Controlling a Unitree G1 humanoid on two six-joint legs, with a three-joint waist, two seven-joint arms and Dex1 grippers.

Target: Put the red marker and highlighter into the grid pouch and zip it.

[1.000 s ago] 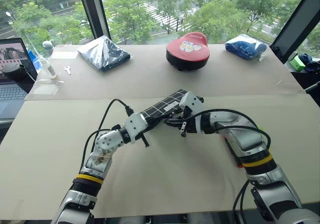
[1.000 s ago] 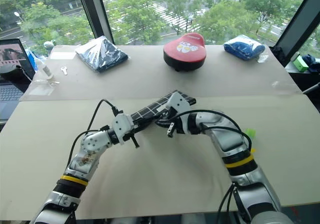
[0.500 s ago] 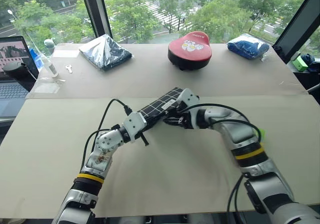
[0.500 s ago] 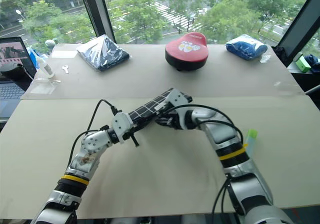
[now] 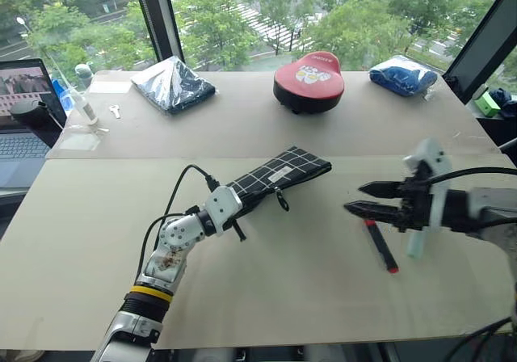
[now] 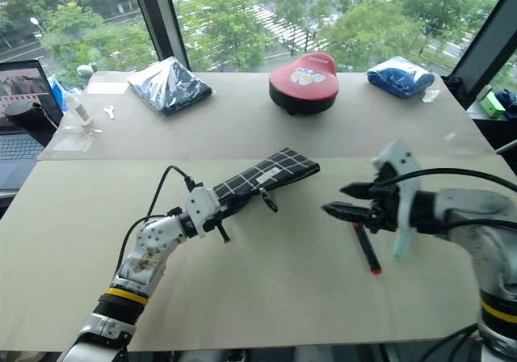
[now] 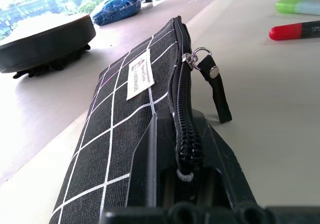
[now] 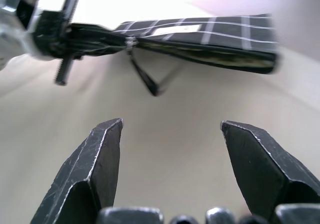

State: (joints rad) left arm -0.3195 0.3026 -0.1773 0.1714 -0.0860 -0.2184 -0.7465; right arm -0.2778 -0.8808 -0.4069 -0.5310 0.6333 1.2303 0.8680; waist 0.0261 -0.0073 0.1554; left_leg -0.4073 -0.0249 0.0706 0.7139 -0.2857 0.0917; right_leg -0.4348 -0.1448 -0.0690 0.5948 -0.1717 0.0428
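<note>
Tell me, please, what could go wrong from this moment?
The grid pouch is held only at one end by the left end effector, so it may sag or twist during loading. The open right end effector hangs above the red marker, close to the highlighter, and may knock it away.

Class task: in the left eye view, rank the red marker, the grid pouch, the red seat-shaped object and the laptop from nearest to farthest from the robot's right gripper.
1. The red marker: on the table just below the open right gripper.
2. The grid pouch: to its left, held by the left gripper.
3. The red seat-shaped object: on the far table.
4. The laptop: far left edge.
</note>
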